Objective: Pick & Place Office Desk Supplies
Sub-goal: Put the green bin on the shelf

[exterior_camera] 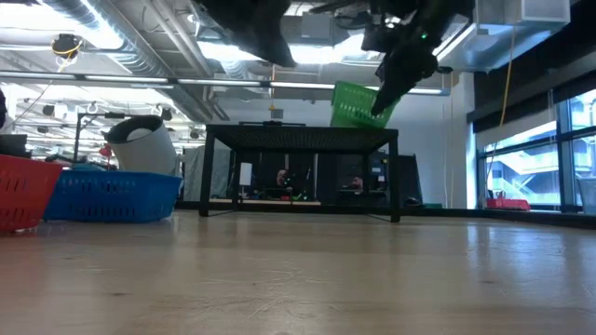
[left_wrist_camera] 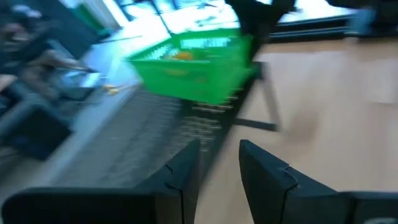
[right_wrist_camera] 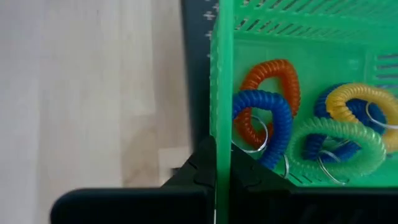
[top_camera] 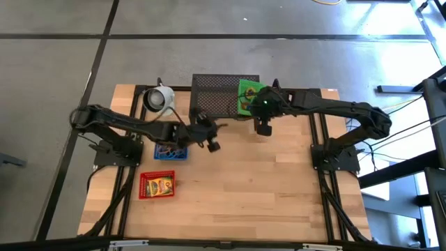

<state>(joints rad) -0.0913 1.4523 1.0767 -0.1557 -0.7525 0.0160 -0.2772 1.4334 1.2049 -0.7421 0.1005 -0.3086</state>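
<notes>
Green plastic basket (top_camera: pixel 248 96) hangs over the black mesh stand (top_camera: pixel 216 97) at the bench's far side. Low, it's tilted. Right pincer (right_wrist_camera: pixel 217 171) pinches its wall (coil bands (right_wrist_camera: pixel 273 127) inside); left pincer (left_wrist_camera: pixel 219 163) spread, empty.

Robotics lab — exposed ceiling ducts (exterior_camera: pixel 112 42), concrete floor (top_camera: pixel 56 63), equipment benches.

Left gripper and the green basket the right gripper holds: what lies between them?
Only the black mesh stand beneath it, in the left wrist view. The left gripper holds nothing; the right gripper pinches the green basket.
</notes>
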